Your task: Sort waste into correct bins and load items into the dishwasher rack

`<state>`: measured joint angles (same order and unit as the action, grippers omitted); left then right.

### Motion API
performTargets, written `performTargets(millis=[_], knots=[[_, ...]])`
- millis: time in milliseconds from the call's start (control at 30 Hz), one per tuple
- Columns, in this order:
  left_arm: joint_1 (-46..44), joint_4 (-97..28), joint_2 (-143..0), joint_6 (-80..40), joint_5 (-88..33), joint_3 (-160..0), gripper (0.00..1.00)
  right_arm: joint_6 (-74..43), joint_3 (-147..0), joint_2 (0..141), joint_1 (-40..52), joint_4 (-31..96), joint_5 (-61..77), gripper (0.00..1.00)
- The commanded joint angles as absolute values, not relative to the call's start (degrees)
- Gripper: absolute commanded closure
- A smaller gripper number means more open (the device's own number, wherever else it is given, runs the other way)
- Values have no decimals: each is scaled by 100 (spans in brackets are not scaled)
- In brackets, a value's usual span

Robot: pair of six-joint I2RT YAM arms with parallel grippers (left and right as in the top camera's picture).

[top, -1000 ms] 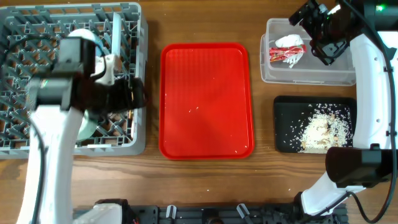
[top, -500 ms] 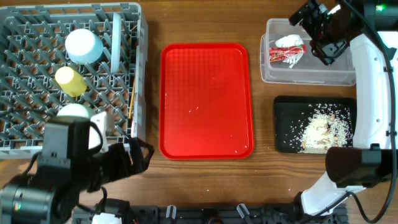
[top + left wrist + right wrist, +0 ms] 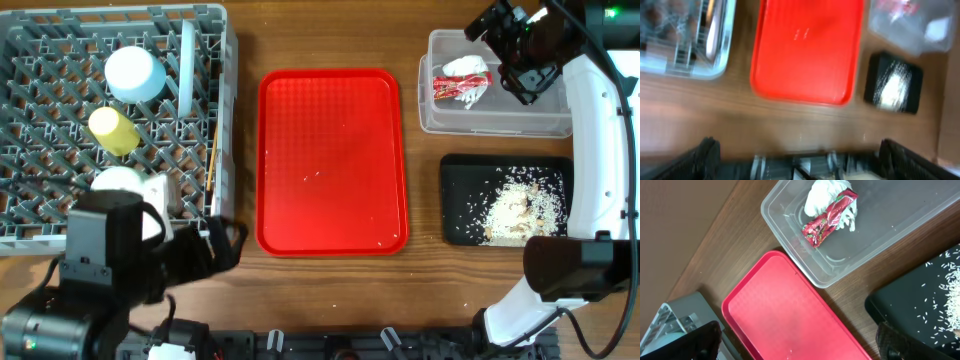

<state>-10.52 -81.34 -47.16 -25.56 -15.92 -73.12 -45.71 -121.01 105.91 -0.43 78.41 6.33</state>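
Wrapper (image 3: 830, 217) is lying in the clear tub (image 3: 890, 230), rice (image 3: 520, 208) is sitting in the black tray (image 3: 462, 200); my left gripper (image 3: 807, 157) and right gripper (image 3: 795, 345) are both hanging spread wide, gripping nothing.

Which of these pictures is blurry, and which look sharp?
Left wrist view: blurred throughout, the flat red serving tray smeared. Overhead view: sharp, the white rice-like scraps show as separate grains. Right wrist view: crisp, the crumpled red-and-white wrapper well defined.
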Motion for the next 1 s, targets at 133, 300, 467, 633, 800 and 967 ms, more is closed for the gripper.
performTargets(millis=[133, 300, 467, 633, 800, 967], knots=[[-1015, -5505, -3798, -1264, -1341, -5520, 0, -4512, -12138, 10575, -36, 7826, 537, 0], [-609, -4038, -2869, -1219, -1343, -3826, 0, -4515, -12138, 10575, -36, 7828, 537, 0], [-3, -3697, -1994, -1236, -1339, -2733, 0, -4515, -12138, 10575, -36, 7828, 534, 0], [279, -2102, -1227, -1144, -1343, -1754, 0, -4512, -12138, 10575, -36, 7828, 537, 0], [276, -832, -751, -1087, -1343, -926, 0, -4515, -12138, 10575, -36, 7828, 537, 0], [274, -49, -132, -1087, -1339, -268, 0, -4515, -12138, 10575, -36, 7828, 537, 0]])
